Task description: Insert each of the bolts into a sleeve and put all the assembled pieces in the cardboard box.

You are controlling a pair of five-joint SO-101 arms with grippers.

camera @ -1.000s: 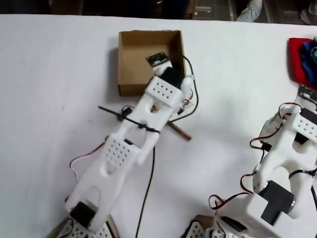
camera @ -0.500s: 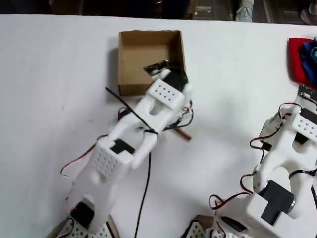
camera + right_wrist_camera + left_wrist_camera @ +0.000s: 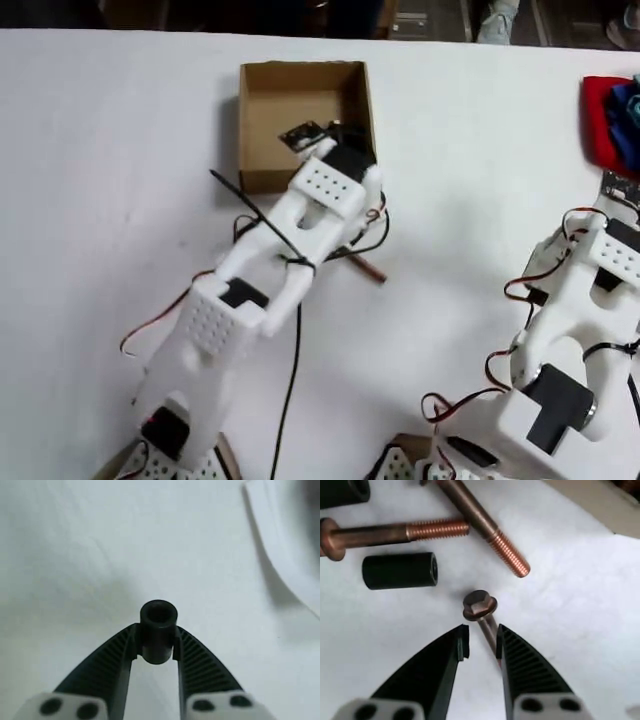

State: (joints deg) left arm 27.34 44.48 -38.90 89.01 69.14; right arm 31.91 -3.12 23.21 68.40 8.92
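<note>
My left gripper (image 3: 482, 637) is slightly open over a copper bolt (image 3: 481, 606), whose hex head sticks out past the fingertips. Beyond it on the white table lie two more copper bolts (image 3: 395, 532) (image 3: 485, 527) and a black sleeve (image 3: 400, 571); a second sleeve (image 3: 342, 490) lies at the edge of that view. In the high view the left arm (image 3: 320, 195) hangs over the cardboard box's (image 3: 258, 110) near right corner, and one bolt (image 3: 367, 267) shows beside it. My right gripper (image 3: 156, 641) is shut on an upright black sleeve (image 3: 158, 616) above the bare table.
The right arm (image 3: 580, 320) stands at the table's right side, with a red cloth (image 3: 605, 120) behind it. A black cable tie (image 3: 240, 205) sticks out from the left arm. A cable (image 3: 292, 380) trails toward the front edge.
The left arm has drawn back toward its base, and its wrist has turned and shifted slightly left near the box corner. The right arm has not moved.
</note>
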